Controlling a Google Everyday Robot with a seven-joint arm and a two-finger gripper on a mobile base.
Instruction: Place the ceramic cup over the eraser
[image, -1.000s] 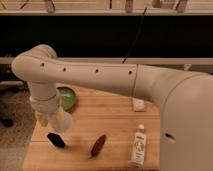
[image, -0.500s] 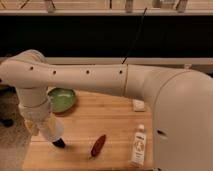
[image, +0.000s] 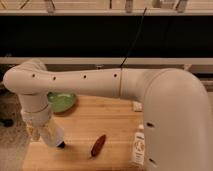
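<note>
Big white robot arm (image: 80, 80), reaching from the right across to the left, then bending down at the elbow. At its low end, the gripper (image: 36, 132), down by the front left corner of the light brown wooden table (image: 115, 125). Mostly hidden behind the thick wrist, with only a yellowish bit peeking out on the left side. Holding the cup; wide or narrow: cannot tell from here.

Just below the wrist, the small, shiny, cream-white round ceramic cup (image: 52, 135). Tilted, not upright, with its low end pointing down and to the right. Right at that low end, the small black eraser block (image: 61, 145). Only a little dark tip of it showing, poking out from under the cup. The block on the table top, the cup well above it, near the front left edge.

Behind the arm, at the back left of the table, a wide green bowl (image: 62, 102), partly covered by the arm. Near the middle front, a reddish-brown pod-shaped thing (image: 98, 145), lying flat and slanted, well apart from the cup. Over on the right, a white bottle with a label (image: 138, 148), lying on the table next to the robot's big white body (image: 175, 125). Further back on the right, a small whitish block (image: 137, 106), half hidden by that body.
</note>
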